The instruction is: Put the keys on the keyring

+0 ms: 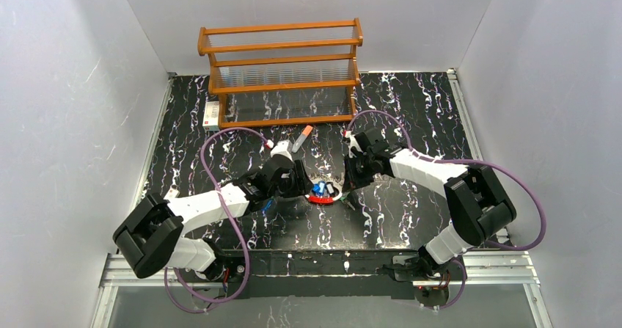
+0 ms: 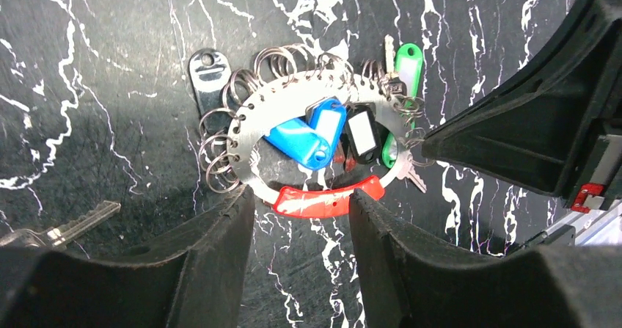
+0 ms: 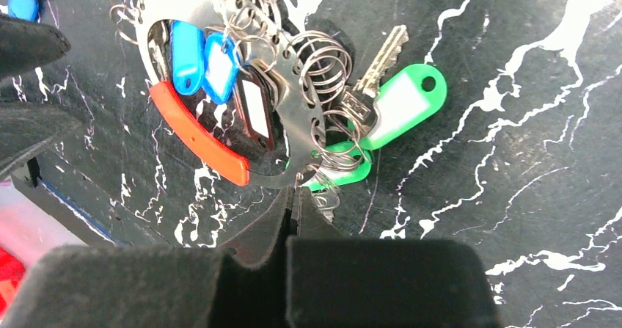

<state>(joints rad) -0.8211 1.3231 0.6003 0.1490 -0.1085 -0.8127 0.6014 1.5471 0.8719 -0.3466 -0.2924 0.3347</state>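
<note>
Because the keyring (image 2: 242, 141) is thin & slippy, it lies flat on the black table (image 1: 411, 122), right in the middle btw the two arms, so both can reach it. The left gripper (image 2: 301, 196) comes at it from the left w/ its fingers above the table by the ring's left end. Its jaws stand about half apart. They don't squeeze the red part or fence it in. So that wouldn't stop the ring sliding off when the other arm pokes at it.

The right gripper (image 3: 293, 210) is clenched tight, jaws pressed together, w/ its tips right at the ring's rim next to a green key (image 3: 348, 168). Maybe it nips sth thin there, like one of the little wire loops (image 3: 326, 67), but that's too small to tell. A closed pointy tip is prob good for nudging tiny bits.

Inside the ring sit blue keys (image 2: 301, 141) & a black tag (image 2: 361, 133). Another green key (image 3: 403, 100) sticks out past the rim & looks hooked in w/ the loops. One metal key (image 2: 81, 221) w/ a blue tag lies well apart from the ring, by the left finger, so I think that one isn't on yet & the job isn't done.

Far back, a wooden rack (image 1: 279, 71), a grey stick (image 1: 301, 139) & a small white box (image 1: 211, 113) are out of the way.
</note>
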